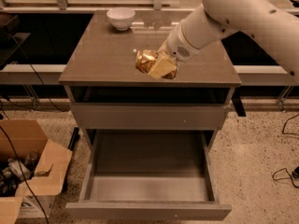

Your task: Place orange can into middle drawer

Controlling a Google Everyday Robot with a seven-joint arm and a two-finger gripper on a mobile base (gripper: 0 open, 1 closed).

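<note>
Saw orange can [145,59] near front edge of cabinet top [103,55], clamped in gripper [160,67]; can was lifted clear of top. Middle drawer [149,211] below stood pulled open. Bowl [120,18] back left. Cardboard box [28,171] on floor, left.

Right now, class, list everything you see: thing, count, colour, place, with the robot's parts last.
cabinet: one, grey-brown, centre.
can: one, orange-gold, front of top, held.
bowl: one, white, back left of top.
shut drawer: one, grey, under top.
open drawer: one, grey, lowest.
box: one, brown, floor left.
cables: several, black, floor.
arm: one, white, from upper right.
gripper: one, pale fingers shut on can, over cabinet front.
</note>
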